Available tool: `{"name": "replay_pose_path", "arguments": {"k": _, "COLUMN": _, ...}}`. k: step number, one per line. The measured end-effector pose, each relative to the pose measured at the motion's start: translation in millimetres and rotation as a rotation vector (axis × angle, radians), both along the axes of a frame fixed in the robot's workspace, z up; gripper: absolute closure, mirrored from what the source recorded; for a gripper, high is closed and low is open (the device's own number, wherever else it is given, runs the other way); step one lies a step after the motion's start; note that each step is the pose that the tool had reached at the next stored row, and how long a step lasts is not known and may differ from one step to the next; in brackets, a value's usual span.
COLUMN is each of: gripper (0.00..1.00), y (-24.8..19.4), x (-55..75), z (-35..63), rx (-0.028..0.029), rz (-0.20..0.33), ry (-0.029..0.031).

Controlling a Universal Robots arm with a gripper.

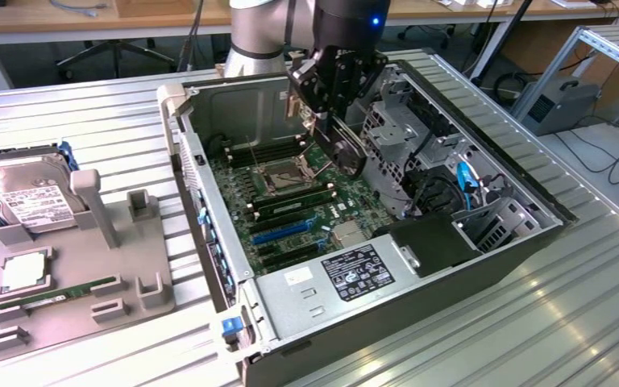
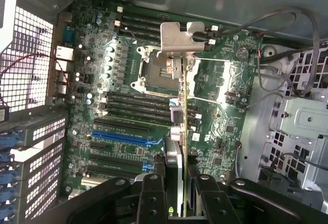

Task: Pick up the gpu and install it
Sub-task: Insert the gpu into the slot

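Over the motherboard (image 1: 288, 211), the claw (image 1: 329, 113) grips the gpu (image 1: 345, 153).

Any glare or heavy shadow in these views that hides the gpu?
Exterior view: bright sheen on the ribbed table, the case shaded inside, the gpu dark against it. Wrist view: glare streaks on the motherboard beside the card; the tool gripping it sits in deep shadow.
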State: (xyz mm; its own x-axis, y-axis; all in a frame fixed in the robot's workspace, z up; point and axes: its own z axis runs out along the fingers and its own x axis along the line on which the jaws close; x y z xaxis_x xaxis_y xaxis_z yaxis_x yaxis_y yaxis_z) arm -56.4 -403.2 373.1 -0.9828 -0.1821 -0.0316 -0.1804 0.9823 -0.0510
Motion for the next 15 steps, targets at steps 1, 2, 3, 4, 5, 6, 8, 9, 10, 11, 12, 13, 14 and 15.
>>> {"name": "replay_pose_path", "arguments": {"k": 1, "gripper": 0.73, "y": 0.0, "x": 0.0, "z": 0.0, "rx": 0.0, "rz": 0.004, "ry": 0.0}}
{"name": "replay_pose_path", "arguments": {"k": 2, "gripper": 0.73, "y": 0.0, "x": 0.0, "z": 0.0, "rx": 0.0, "rz": 0.009, "ry": 0.0}}
{"name": "replay_pose_path", "arguments": {"k": 3, "gripper": 0.73, "y": 0.0, "x": 0.0, "z": 0.0, "rx": 0.0, "rz": 0.014, "ry": 0.0}}
{"name": "replay_pose_path", "arguments": {"k": 4, "gripper": 0.73, "y": 0.0, "x": 0.0, "z": 0.0, "rx": 0.0, "rz": 0.018, "ry": 0.0}}
{"name": "replay_pose_path", "arguments": {"k": 5, "gripper": 0.73, "y": 0.0, "x": 0.0, "z": 0.0, "rx": 0.0, "rz": 0.022, "ry": 0.0}}
{"name": "replay_pose_path", "arguments": {"k": 6, "gripper": 0.73, "y": 0.0, "x": 0.0, "z": -0.1, "rx": 0.0, "rz": 0.026, "ry": 0.0}}
{"name": "replay_pose_path", "arguments": {"k": 8, "gripper": 0.73, "y": 0.0, "x": 0.0, "z": -0.1, "rx": 0.0001, "rz": 0.033, "ry": 0.0}}
{"name": "replay_pose_path", "arguments": {"k": 9, "gripper": 0.73, "y": 0.0, "x": 0.0, "z": -0.1, "rx": 0.0, "rz": 0.04, "ry": 0.0}}
{"name": "replay_pose_path", "arguments": {"k": 10, "gripper": 0.73, "y": 0.0, "x": 0.1, "z": -0.1, "rx": 0.0001, "rz": 0.044, "ry": -0.0001}}
{"name": "replay_pose_path", "arguments": {"k": 11, "gripper": 0.73, "y": 0.0, "x": 0.0, "z": -0.1, "rx": 0.0, "rz": 0.046, "ry": 0.0}}
{"name": "replay_pose_path", "arguments": {"k": 12, "gripper": 0.73, "y": 0.0, "x": 0.0, "z": -0.1, "rx": 0.0, "rz": 0.05, "ry": 0.0}}
{"name": "replay_pose_path", "arguments": {"k": 13, "gripper": 0.73, "y": 0.0, "x": 0.0, "z": -0.1, "rx": 0.0, "rz": 0.053, "ry": 0.0}}
{"name": "replay_pose_path", "arguments": {"k": 14, "gripper": 0.73, "y": 0.0, "x": 0.1, "z": -0.1, "rx": 0.0, "rz": 0.056, "ry": 0.0}}
{"name": "replay_pose_path", "arguments": {"k": 15, "gripper": 0.73, "y": 0.0, "x": 0.0, "z": -0.1, "rx": 0.0, "rz": 0.058, "ry": 0.0}}
